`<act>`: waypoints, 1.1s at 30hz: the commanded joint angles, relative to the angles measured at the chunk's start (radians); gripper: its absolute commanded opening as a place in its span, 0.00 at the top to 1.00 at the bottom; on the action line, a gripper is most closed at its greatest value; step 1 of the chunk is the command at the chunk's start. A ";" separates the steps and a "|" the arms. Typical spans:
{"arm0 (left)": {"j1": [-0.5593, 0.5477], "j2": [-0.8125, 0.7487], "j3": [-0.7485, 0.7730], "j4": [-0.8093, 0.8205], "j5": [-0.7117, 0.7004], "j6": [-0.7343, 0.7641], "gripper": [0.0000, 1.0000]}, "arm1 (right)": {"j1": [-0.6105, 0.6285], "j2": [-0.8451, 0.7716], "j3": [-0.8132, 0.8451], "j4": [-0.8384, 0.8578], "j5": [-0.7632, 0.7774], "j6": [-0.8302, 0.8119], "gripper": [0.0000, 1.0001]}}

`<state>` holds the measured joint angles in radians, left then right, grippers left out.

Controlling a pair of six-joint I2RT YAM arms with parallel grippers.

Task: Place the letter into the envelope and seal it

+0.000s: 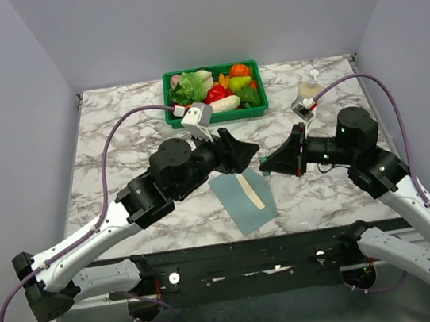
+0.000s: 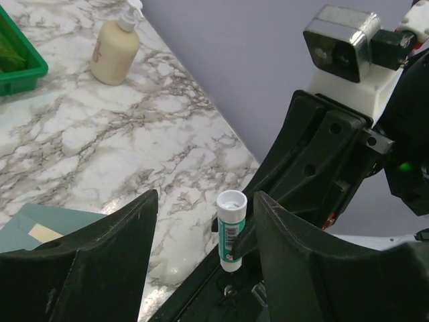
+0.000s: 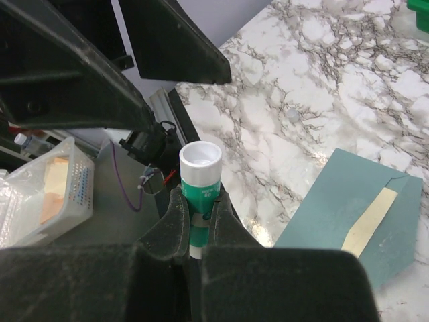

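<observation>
My right gripper is shut on a teal and white glue stick, held above the table with its white end pointing up. My left gripper is open, its fingertips just short of the glue stick. In the top view the two grippers meet tip to tip over the envelope's far end. The teal envelope lies flat at the table's near middle. A narrow cream-beige strip runs along it. I cannot tell whether that strip is the letter's exposed edge.
A green basket of toy vegetables stands at the back centre. A cream pump bottle stands at the back right. Off the table's near edge sits a clear plastic bin beside cables.
</observation>
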<state>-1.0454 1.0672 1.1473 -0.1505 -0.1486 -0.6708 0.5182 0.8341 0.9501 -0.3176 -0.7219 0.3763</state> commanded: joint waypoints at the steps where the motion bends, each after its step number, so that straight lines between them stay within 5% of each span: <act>1: -0.021 0.045 0.017 0.035 0.053 -0.013 0.32 | 0.006 -0.007 0.022 -0.011 0.016 -0.011 0.99; 12: -0.036 0.105 0.046 0.052 0.055 -0.016 0.35 | 0.006 -0.001 0.018 0.025 -0.007 0.013 0.99; 15: -0.039 0.116 0.048 0.065 0.069 -0.018 0.50 | 0.006 -0.006 0.015 0.023 -0.002 0.013 0.99; 20: -0.045 0.125 0.048 0.083 0.112 -0.023 0.97 | 0.006 -0.010 0.007 0.023 0.018 0.012 0.99; 24: -0.053 0.120 0.040 0.097 0.139 -0.010 1.00 | 0.006 -0.007 0.007 0.023 0.030 0.013 0.99; 25: -0.056 0.119 0.040 0.092 0.141 -0.003 1.00 | 0.006 -0.003 0.010 0.022 0.030 0.015 0.97; 27: -0.059 0.117 0.048 0.066 0.139 0.016 1.00 | 0.006 0.003 0.013 0.020 0.018 0.015 0.74; 29: -0.061 0.114 0.060 0.049 0.139 0.045 1.00 | 0.006 0.019 0.022 0.014 0.009 0.015 0.61; 33: -0.061 0.116 0.089 0.002 0.141 0.103 1.00 | 0.006 0.048 0.039 -0.001 -0.033 0.018 0.54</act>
<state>-1.0973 1.1839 1.1778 -0.1085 -0.0483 -0.6460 0.5182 0.8562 0.9516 -0.3141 -0.7155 0.3935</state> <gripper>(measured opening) 0.088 0.451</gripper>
